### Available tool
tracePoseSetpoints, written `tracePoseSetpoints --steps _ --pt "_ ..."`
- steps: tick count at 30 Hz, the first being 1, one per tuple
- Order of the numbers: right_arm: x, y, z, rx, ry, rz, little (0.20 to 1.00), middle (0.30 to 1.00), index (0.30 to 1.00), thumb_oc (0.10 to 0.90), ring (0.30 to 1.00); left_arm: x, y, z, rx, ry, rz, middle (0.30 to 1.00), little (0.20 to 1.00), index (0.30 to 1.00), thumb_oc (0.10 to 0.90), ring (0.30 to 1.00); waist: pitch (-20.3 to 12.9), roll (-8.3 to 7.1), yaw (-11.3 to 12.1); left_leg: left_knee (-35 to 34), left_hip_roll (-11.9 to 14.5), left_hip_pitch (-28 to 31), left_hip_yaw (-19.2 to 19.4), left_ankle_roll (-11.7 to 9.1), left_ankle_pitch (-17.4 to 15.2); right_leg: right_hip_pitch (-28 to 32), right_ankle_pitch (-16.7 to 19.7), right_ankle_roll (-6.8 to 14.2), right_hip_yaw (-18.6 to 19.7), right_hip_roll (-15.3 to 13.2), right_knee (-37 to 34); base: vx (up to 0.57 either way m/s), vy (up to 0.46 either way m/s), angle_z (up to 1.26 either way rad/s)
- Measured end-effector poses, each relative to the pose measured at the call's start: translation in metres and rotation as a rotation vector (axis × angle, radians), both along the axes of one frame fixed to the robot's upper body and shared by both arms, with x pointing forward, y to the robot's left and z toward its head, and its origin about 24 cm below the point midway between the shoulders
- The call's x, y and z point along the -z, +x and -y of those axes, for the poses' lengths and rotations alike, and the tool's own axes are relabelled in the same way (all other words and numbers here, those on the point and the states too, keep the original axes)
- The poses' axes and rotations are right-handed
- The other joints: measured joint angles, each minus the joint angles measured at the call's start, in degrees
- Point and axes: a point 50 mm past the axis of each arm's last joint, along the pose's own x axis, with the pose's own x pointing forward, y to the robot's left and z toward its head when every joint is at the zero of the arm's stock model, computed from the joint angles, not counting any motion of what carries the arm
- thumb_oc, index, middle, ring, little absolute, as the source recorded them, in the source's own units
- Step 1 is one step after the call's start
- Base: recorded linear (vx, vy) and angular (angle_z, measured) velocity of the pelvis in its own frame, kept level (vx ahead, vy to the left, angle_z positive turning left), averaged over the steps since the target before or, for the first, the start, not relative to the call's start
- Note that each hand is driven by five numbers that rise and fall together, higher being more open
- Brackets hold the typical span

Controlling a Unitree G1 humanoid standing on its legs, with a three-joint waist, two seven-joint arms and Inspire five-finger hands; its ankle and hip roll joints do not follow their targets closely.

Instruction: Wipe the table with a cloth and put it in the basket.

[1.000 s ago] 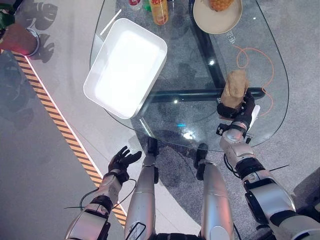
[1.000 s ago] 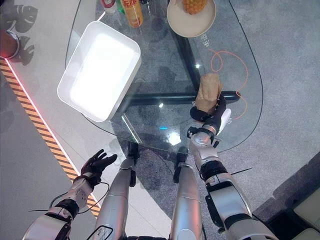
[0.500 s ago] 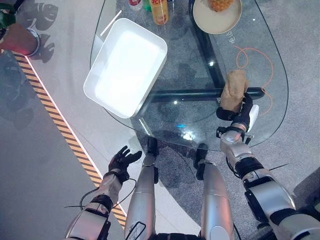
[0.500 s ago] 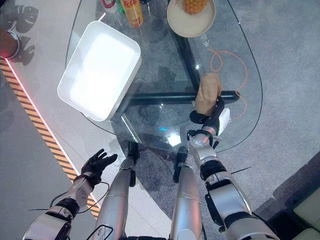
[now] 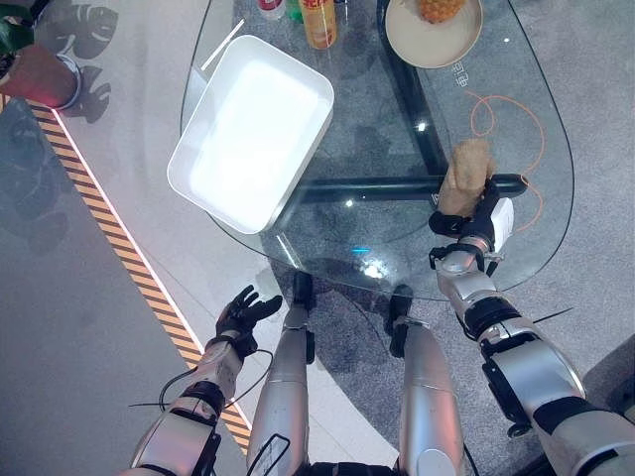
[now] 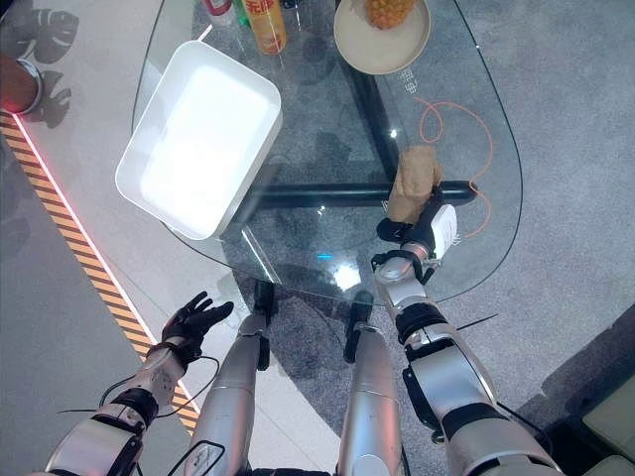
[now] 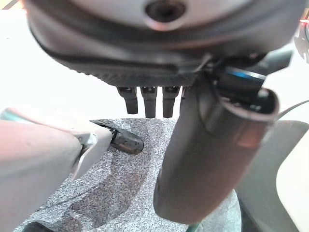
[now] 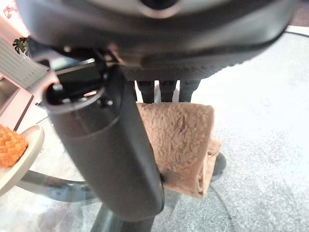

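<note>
Under the right robot hand, tan cloth, fingertips hidden.

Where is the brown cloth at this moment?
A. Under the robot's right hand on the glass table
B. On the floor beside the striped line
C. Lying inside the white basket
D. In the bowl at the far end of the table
A: the cloth lies on the glass table with the right hand on its near end; the white basket holds nothing.
</note>
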Motion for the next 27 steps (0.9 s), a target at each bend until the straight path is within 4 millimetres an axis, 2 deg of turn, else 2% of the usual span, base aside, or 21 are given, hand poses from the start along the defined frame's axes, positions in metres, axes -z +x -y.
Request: tracePoseSetpoints --steps 1,2,10,27 --pt "0.001 0.0 0.0 -0.002 -0.011 -0.005 0.321 0.404 0.404 0.221 0.404 0.0 0.0 0.0 -0.001 0.0 -0.002 0.9 0.9 0.9 0.8 0.9 0.0 0.0 0.1 0.0 0.0 0.0 0.0 0.0 0.0 0.0 0.0 0.0 0.0 0.0 0.1 0.0 0.0 0.0" --pt "0.001 0.0 0.002 0.001 -0.024 -0.009 0.2 0.3 0.3 0.1 0.3 0.001 -0.001 0.0 -0.001 0.001 -0.004 0.9 0.9 0.9 0.8 0.9 0.0 0.01 0.2 0.0 0.0 0.0 -0.1 0.0 0.0 0.0 0.0 0.0 0.0 0.0 0.1 0.0 0.0 0.0" --pt "-0.003 0.0 0.016 0.026 -0.053 -0.028 0.2 0.3 0.3 0.1 0.3 0.0 0.0 0.0 0.002 0.0 -0.003 0.9 0.9 0.9 0.8 0.9 -0.1 0.14 0.9 0.0 0.0 0.0 -0.4 0.0 0.0 -0.2 -0.4 -0.4 -0.2 0.0 0.8 0.0 0.0 0.0" --pt "-0.004 0.0 0.017 0.025 -0.057 -0.029 0.2 0.3 0.3 0.1 0.3 0.001 0.001 0.005 0.027 0.007 -0.007 0.9 0.9 0.9 0.8 0.9 -0.1 0.16 0.8 0.0 0.0 0.0 -0.6 -0.1 0.1 -0.3 -0.6 -0.4 -0.3 0.0 1.0 0.0 0.0 0.0"
